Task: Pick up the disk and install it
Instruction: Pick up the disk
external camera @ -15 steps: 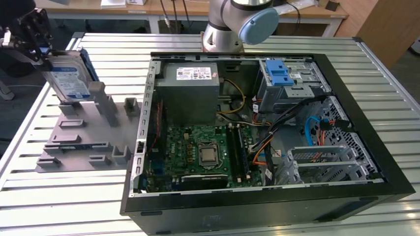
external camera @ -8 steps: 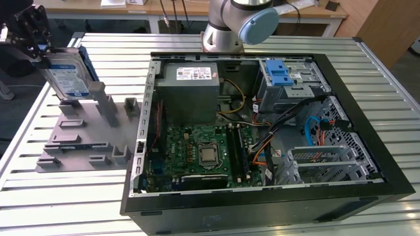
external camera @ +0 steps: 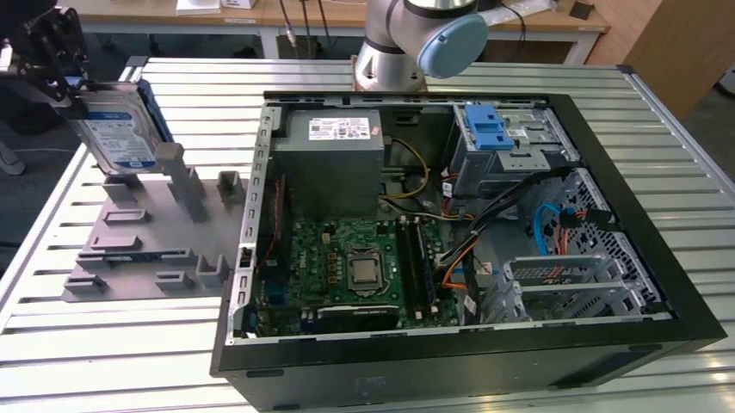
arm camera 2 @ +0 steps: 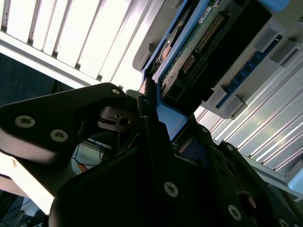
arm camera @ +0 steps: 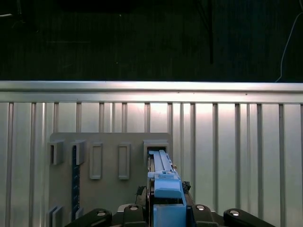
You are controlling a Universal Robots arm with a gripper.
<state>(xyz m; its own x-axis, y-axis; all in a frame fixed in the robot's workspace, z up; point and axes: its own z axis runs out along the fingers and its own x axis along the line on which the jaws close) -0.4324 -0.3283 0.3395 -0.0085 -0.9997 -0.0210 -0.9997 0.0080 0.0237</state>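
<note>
Robotics lab or workshop: robot arm base (external camera: 385, 60) on slatted aluminium bench (external camera: 115, 361), opened PC tower (external camera: 460, 366), grey fixture plate (external camera: 120, 258), desks (external camera: 287, 13) behind.

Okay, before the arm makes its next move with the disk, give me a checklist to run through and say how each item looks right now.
1. Grip: gripper shut on the disk at its top edge: ok.
2. Disk hanging on edge, label visible: ok.
3. Disk's lower edge free of the grey holder: cannot tell; it is right above a slot.
4. Computer case open on top: ok.
5. Drive bay with the blue latch empty: cannot tell.
6. Cables away from that bay: probably not ok; they run right beside it.
</note>
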